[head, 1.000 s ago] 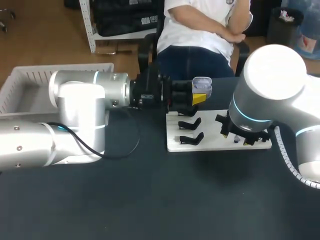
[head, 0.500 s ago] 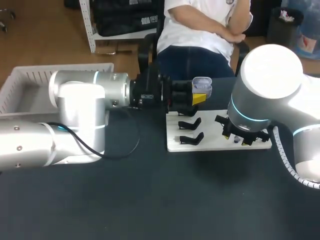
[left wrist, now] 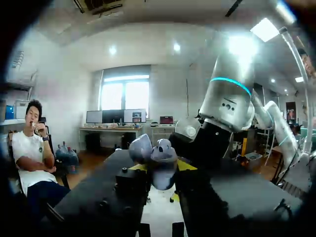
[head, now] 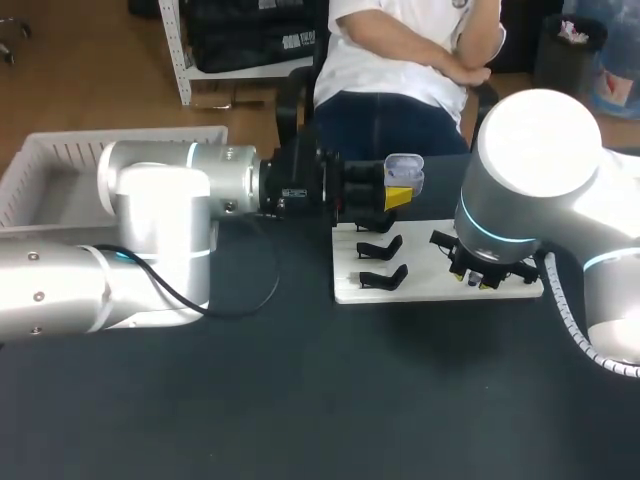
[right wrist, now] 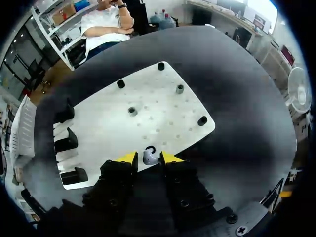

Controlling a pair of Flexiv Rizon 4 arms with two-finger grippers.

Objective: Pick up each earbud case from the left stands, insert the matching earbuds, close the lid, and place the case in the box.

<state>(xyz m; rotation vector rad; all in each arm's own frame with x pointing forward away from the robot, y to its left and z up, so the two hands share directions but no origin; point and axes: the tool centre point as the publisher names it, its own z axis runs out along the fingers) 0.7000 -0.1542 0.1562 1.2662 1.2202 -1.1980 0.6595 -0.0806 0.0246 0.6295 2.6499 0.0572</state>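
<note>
My left gripper is shut on a pale earbud case, held above the back edge of the white board with its lid open. In the left wrist view the case sits between the yellow tips of that gripper. My right gripper points down at the board's front right part. In the right wrist view a small grey earbud lies on the board between the tips of the right gripper. The fingers stand close on both sides, with a thin gap on one side.
Black stands sit on the board's left part, seen too in the right wrist view as stands. Small pegs dot the board. A white slatted box stands at the far left. Dark table surrounds the board.
The right gripper's fingers have narrowed around the earbud, and the arm has come down slightly. The left arm and its case have not moved.
</note>
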